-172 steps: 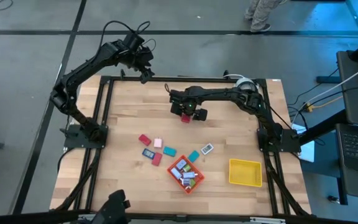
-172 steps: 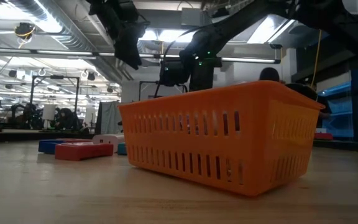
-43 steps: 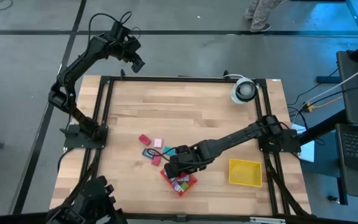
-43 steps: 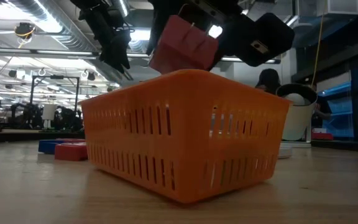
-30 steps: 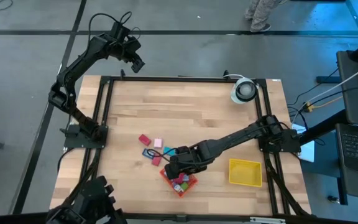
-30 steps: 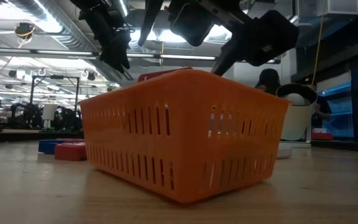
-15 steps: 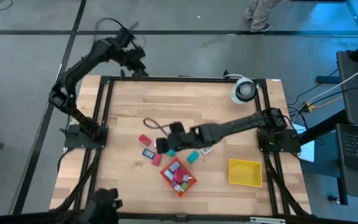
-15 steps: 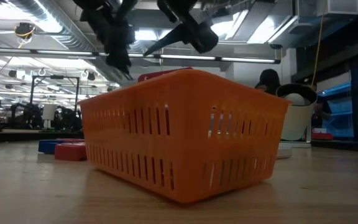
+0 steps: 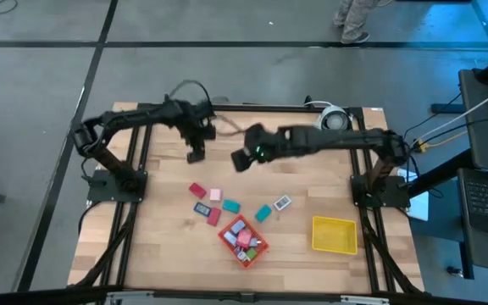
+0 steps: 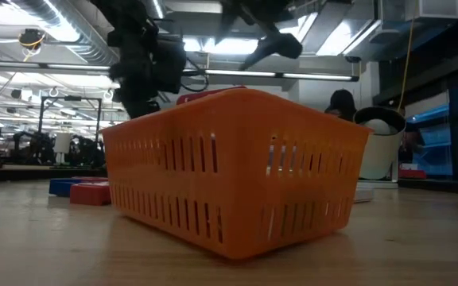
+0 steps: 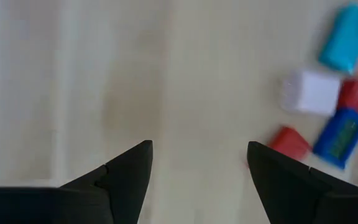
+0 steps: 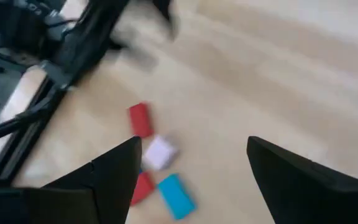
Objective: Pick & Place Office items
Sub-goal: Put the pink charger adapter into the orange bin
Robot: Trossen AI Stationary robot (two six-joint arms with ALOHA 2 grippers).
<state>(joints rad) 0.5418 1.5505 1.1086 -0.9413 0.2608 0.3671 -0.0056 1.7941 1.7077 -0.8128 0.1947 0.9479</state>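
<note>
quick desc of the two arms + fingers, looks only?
Both arms are dark, near-black, jointed links mounted on black bases at the table's side edges. The left arm carries a loose black cable looping above its wrist. The right arm shows a small green light near its wrist. Each gripper, left gripper and right gripper, ends in two dark, wedge-shaped, pointed fingers.

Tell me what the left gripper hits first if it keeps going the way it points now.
Likely bare table: the open left gripper has only wood ahead, with the loose office items off to one side. Depth is unclear.
</note>
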